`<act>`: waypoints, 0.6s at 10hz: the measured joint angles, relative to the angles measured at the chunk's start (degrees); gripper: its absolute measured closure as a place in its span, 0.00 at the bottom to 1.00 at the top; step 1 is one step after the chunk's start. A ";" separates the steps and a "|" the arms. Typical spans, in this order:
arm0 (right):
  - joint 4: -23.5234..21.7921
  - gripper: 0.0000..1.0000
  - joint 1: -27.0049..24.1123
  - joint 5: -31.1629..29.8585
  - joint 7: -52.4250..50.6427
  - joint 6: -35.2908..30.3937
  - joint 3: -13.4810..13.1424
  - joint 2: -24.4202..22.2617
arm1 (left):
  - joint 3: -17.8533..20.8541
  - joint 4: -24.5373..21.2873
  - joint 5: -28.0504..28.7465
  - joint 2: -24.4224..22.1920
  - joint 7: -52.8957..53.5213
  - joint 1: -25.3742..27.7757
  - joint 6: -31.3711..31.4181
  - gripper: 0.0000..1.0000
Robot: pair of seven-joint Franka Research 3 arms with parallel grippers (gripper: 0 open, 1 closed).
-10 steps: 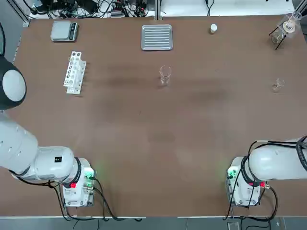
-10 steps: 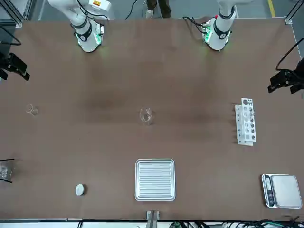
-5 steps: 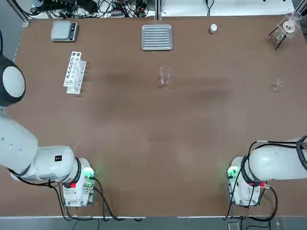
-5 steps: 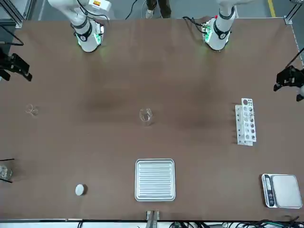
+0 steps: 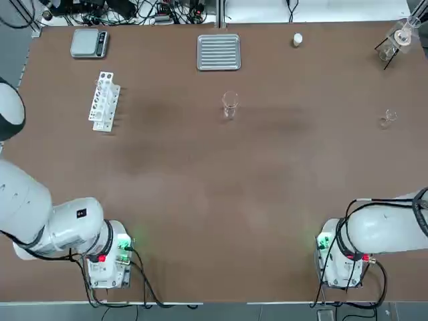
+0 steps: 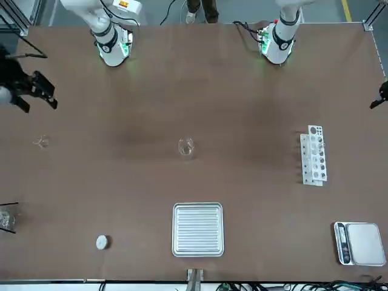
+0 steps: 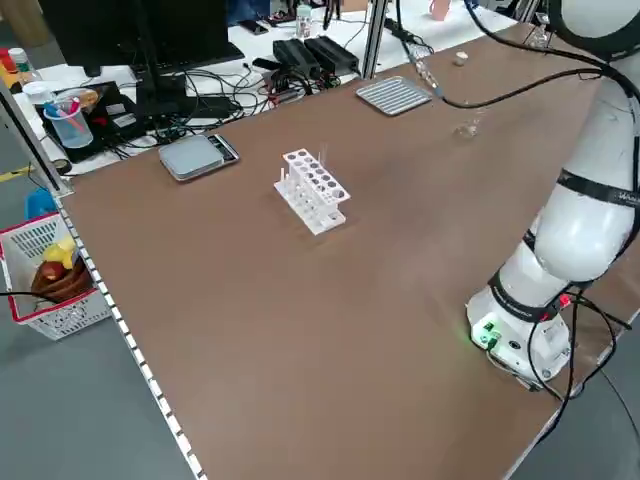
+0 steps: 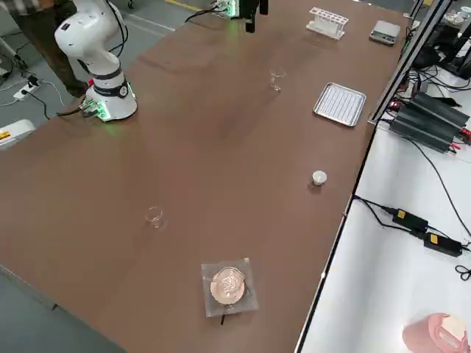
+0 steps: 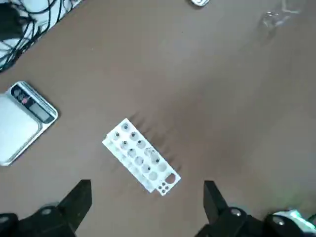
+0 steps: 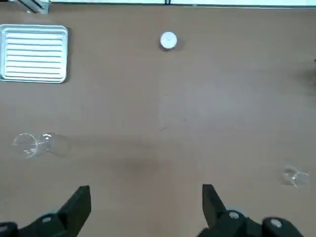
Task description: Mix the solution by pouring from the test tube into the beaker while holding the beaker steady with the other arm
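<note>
The beaker (image 5: 230, 103) stands upright and alone near the table's middle, also seen in the front view as the beaker (image 6: 186, 147). A slim clear test tube (image 7: 322, 158) seems to stand in the white rack (image 5: 103, 100) at the left. My left gripper (image 9: 145, 207) hangs high above the rack, open and holding nothing; the front view catches it at the picture's right edge as the left gripper (image 6: 381, 96). My right gripper (image 10: 145, 207) is open too, raised over the table's right side, far from the beaker (image 10: 29, 144). It shows as the right gripper (image 6: 30, 97) in the front view.
A ribbed metal tray (image 5: 219, 52), a scale (image 5: 89, 43) and a small white cap (image 5: 297, 40) lie along the far edge. A flask in a black stand (image 5: 394, 40) sits at the far right corner. A tiny glass vessel (image 5: 388, 119) stands at the right.
In the front view my left gripper has slid outward toward the table's edge, and my right gripper has come inward and a little forward. The beaker and rack have not moved.
</note>
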 joint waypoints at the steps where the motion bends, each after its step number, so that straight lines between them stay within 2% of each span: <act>1: -0.76 0.00 1.30 1.42 -1.33 2.76 0.06 1.02 | 0.06 -0.24 -4.06 2.36 7.77 3.26 -0.15 0.00; 3: -2.13 0.00 2.46 7.12 -8.53 7.55 0.11 2.97 | 0.04 -0.45 -9.81 8.53 22.04 7.77 -0.36 0.00; 5: -4.35 0.00 1.52 13.97 -25.05 9.45 -0.49 4.25 | -0.01 -0.44 -16.53 14.16 33.41 12.39 -2.00 0.00; 6: -5.79 0.00 0.47 19.30 -35.32 10.37 -0.78 5.47 | -0.04 -0.45 -19.72 16.63 36.98 14.45 -2.84 0.00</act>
